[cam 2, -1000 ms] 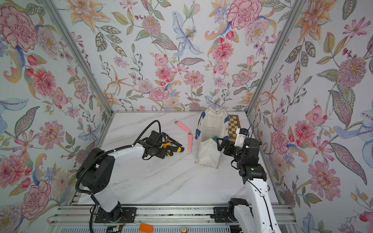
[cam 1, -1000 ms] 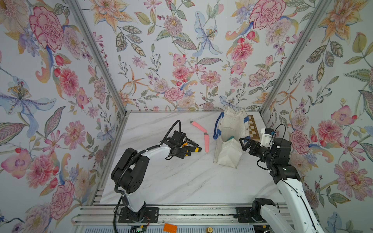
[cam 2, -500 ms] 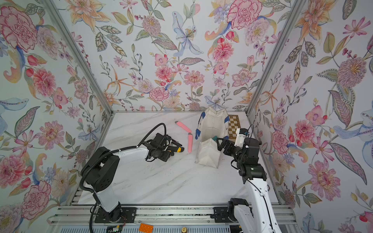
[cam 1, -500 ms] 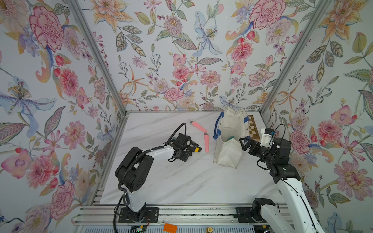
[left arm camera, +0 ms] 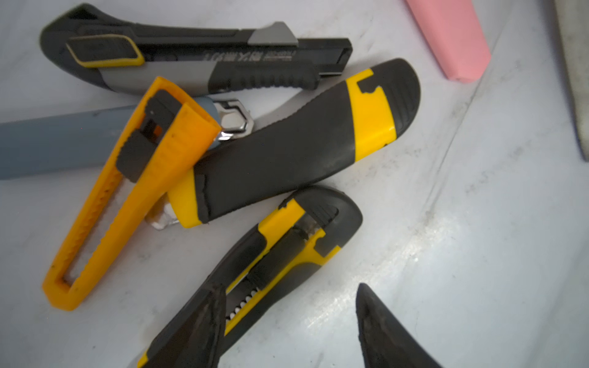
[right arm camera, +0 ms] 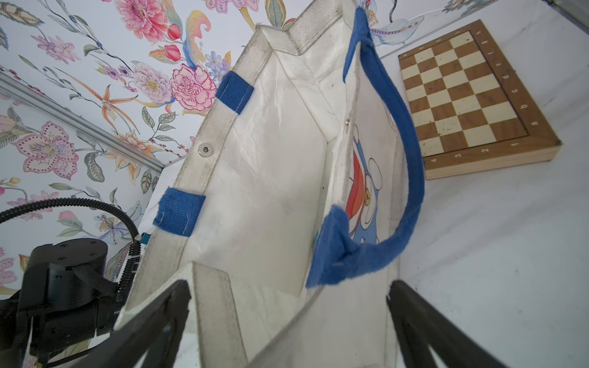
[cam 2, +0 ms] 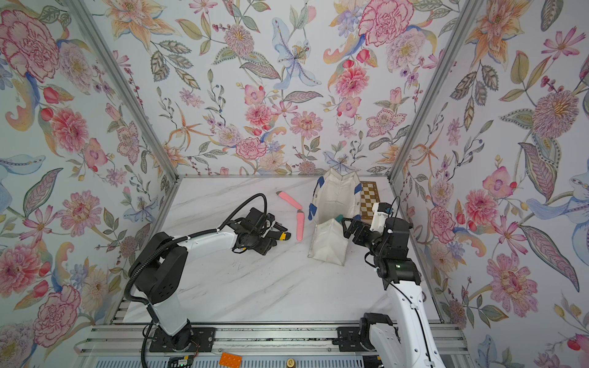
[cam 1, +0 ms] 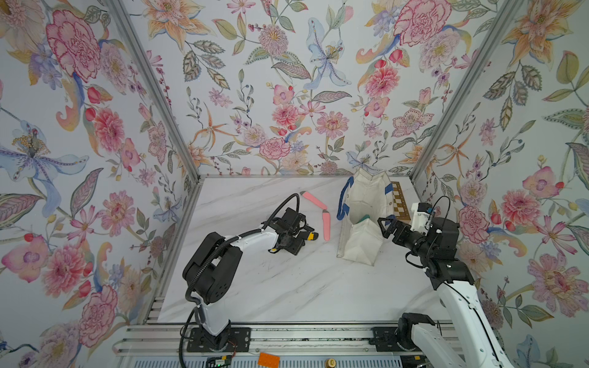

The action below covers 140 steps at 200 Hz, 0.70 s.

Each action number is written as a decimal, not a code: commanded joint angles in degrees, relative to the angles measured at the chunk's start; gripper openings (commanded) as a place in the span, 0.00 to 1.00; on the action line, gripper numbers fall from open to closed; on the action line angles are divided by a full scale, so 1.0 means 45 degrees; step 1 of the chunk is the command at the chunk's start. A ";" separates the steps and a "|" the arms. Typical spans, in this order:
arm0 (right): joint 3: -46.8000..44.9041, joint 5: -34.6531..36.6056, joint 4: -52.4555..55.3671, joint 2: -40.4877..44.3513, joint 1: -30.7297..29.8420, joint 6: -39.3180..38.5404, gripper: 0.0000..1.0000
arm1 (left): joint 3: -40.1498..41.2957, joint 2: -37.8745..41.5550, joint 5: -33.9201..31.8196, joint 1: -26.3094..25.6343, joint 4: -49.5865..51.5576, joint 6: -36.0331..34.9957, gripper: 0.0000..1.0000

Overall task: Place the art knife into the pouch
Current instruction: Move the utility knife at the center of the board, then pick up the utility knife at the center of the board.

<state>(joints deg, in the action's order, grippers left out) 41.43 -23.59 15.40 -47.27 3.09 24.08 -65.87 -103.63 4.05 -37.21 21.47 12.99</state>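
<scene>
The black-and-yellow art knife (left arm camera: 287, 251) lies on the counter (left arm camera: 478, 239) beside other knives (left arm camera: 287, 149). It is likely light, rigid and rubber-gripped, so pinch across mid-handle. Empty, the left pincer (left arm camera: 288, 286) gapes over it; the right pincer (right arm camera: 290, 283) stands wide astride the pouch (right arm camera: 271, 191) mouth.

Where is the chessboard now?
In both top views the chessboard lies flat at the far right of the table, between the white pouch and the side wall.

Open upright pouch (cam 1: 366, 204); art knives (left arm camera: 287, 143) nearby
</scene>
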 commanded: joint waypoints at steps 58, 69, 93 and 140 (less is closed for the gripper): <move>-0.0203 0.0057 0.0218 0.0142 0.0074 -0.0013 0.99 | -0.0985 -0.1281 -0.0544 0.0010 0.0610 -0.0768 0.70; -0.0203 0.0077 0.0227 0.0121 0.0074 -0.0035 0.99 | -0.0988 -0.1404 -0.0377 0.0008 0.0579 -0.0796 0.69; -0.0184 0.0087 0.0239 0.0122 0.0071 -0.0038 0.99 | -0.0846 -0.1538 -0.0307 0.0008 0.0536 -0.0764 0.64; -0.0183 0.0134 0.0233 0.0027 0.0066 0.0031 0.99 | -0.0145 -0.1309 0.0265 0.0007 -0.0002 -0.0362 0.47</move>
<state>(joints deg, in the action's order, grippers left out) 41.12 -23.55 16.03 -47.24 3.09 24.05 -68.55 -109.32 3.01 -37.10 21.89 10.20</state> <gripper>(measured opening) 0.992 0.488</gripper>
